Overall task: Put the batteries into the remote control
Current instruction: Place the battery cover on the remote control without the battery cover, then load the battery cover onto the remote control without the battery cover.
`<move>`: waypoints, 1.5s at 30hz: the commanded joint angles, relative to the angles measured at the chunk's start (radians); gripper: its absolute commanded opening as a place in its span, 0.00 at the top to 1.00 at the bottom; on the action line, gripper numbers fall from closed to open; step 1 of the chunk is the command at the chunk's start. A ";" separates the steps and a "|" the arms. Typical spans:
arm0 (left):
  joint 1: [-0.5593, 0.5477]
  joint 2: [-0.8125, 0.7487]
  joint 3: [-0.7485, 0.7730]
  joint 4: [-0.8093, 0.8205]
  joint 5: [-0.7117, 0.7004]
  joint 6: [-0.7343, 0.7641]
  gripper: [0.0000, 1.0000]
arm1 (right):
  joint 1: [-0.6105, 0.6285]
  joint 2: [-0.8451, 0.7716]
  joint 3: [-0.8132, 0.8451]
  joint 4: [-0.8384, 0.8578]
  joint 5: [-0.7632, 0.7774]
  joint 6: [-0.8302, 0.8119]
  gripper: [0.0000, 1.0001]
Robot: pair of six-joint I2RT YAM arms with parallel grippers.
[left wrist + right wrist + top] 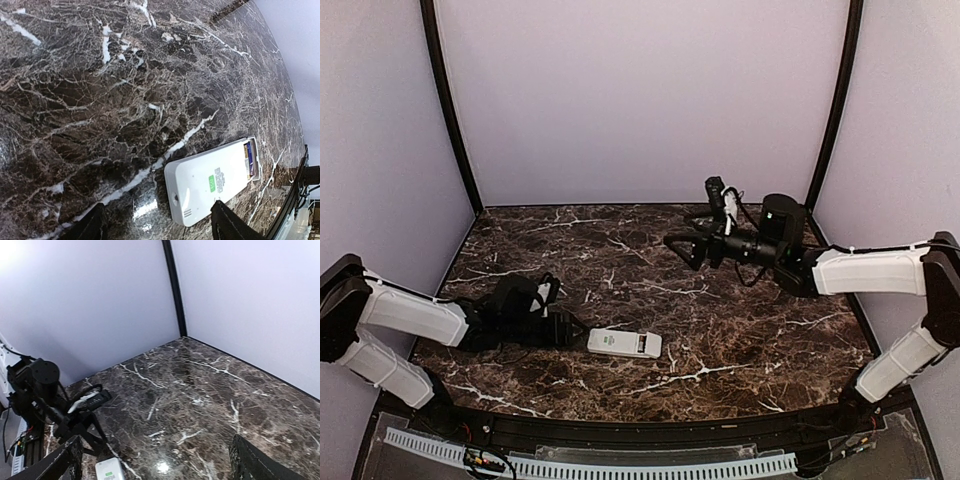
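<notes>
One white remote (pixel 624 343) lies flat on the desk (pixel 720 300) near its front edge, one end just off the left tool (pixel 572 332), whose two fingers (pixel 227 225) stand apart gripping nothing, while the right tool (pixel 680 250) hangs over the far right, spread wide and empty.

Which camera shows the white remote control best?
Left wrist view: the remote control is close, its green label clear. The top view shows it whole but small; the right wrist view catches only one end.
</notes>
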 commanded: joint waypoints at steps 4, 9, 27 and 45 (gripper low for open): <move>-0.002 -0.139 -0.014 -0.062 -0.071 0.075 0.27 | -0.020 -0.108 0.203 -0.438 0.557 -0.343 0.01; -0.002 -0.206 -0.021 -0.047 -0.112 0.121 0.19 | -0.041 -0.181 0.162 -0.240 0.909 -0.351 0.01; -0.016 -0.146 -0.019 -0.086 -0.076 0.063 0.21 | 0.198 -0.040 0.041 -0.790 0.295 0.721 0.53; -0.027 0.028 -0.020 0.012 0.006 0.026 0.36 | 0.276 0.281 0.017 -0.546 0.192 0.871 0.60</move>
